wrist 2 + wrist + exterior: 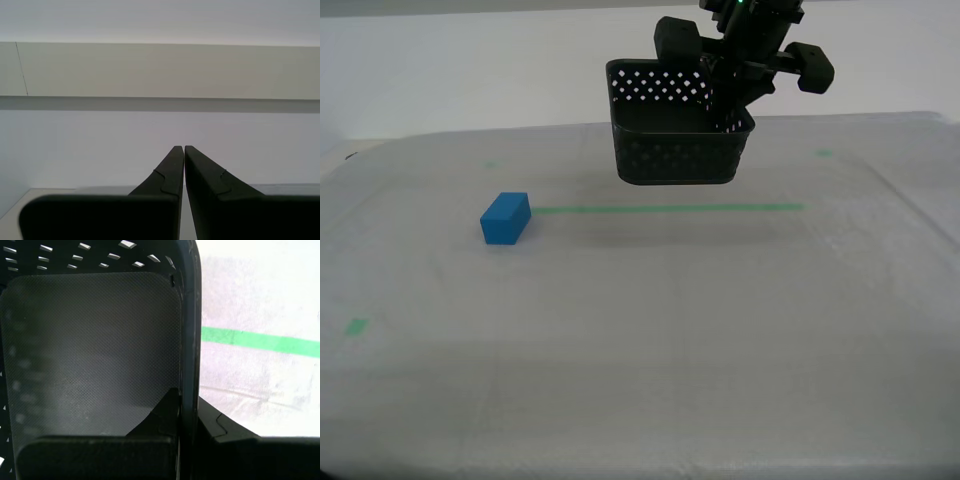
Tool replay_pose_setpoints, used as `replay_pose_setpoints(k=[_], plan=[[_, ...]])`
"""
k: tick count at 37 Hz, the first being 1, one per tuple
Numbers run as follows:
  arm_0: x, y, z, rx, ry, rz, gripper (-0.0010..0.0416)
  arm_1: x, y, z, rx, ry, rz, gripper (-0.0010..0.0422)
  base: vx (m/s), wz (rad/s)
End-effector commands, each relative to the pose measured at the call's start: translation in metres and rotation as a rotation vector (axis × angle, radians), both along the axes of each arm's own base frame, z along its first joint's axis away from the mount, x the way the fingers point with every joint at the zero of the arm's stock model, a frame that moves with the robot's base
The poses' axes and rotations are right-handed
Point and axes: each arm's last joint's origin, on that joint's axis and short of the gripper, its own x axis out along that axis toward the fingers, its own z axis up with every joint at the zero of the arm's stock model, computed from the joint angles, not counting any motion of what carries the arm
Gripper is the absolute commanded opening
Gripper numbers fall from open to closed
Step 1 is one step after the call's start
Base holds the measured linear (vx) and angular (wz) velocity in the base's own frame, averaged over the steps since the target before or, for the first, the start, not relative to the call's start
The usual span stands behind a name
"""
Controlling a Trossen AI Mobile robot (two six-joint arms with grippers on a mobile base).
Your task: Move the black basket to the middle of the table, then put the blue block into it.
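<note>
The first gripper (732, 105), clamped on the black basket's (675, 150) wall, holds it above the table (720, 350). Next: lowering it centrally, blue block (505, 218) at eight o'clock.

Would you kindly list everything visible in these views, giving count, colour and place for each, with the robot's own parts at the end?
black basket: one, black with rows of holes, held up off the table, above the green tape line; inside looks empty in the first wrist view.
blue block: one, bright blue, resting on the table at the exterior view's left, beside the tape line's end.
green tape line: one, green, running across the table.
green patches: a few, small, scattered on the sheet.
table: one, covered in white wrinkled sheet.
my first gripper: one, black, clamped on the basket's wall.
my second gripper: one, black, jaws together, facing a pale wall.
</note>
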Motion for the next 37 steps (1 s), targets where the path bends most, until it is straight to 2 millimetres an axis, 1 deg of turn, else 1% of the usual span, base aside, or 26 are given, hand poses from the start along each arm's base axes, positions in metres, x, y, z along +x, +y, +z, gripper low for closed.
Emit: replay_pose_setpoints(k=[1,14,17,23,30,37], plan=[[-0.003,0.005,0.0,0.011,0.006,-0.005,-0.0001,0.0,0.0,0.001,0.002,-0.007,0.0,0.0,0.0,0.0],[-0.004,0.008,0.0,0.034,0.018,-0.037,-0.0001,0.0,0.0,0.001,0.002,-0.007,0.0,0.0,0.0,0.0],[-0.002,0.009,-0.005,0.024,0.025,-0.05,-0.0001,0.0,0.0,0.001,0.002,-0.007,0.0,0.0,0.0,0.0],[0.004,0.013,-0.021,0.005,0.058,-0.065,-0.0001,0.0,0.0,0.001,0.002,-0.007,0.0,0.0,0.0,0.0],[0.018,0.023,-0.039,-0.023,0.089,-0.072,-0.0001,0.0,0.0,0.001,0.002,-0.007,0.0,0.0,0.0,0.0],[0.035,0.034,-0.052,-0.061,0.097,-0.079,-0.0001,0.0,0.0,0.001,0.002,-0.007,0.001,0.0,0.0,0.0]])
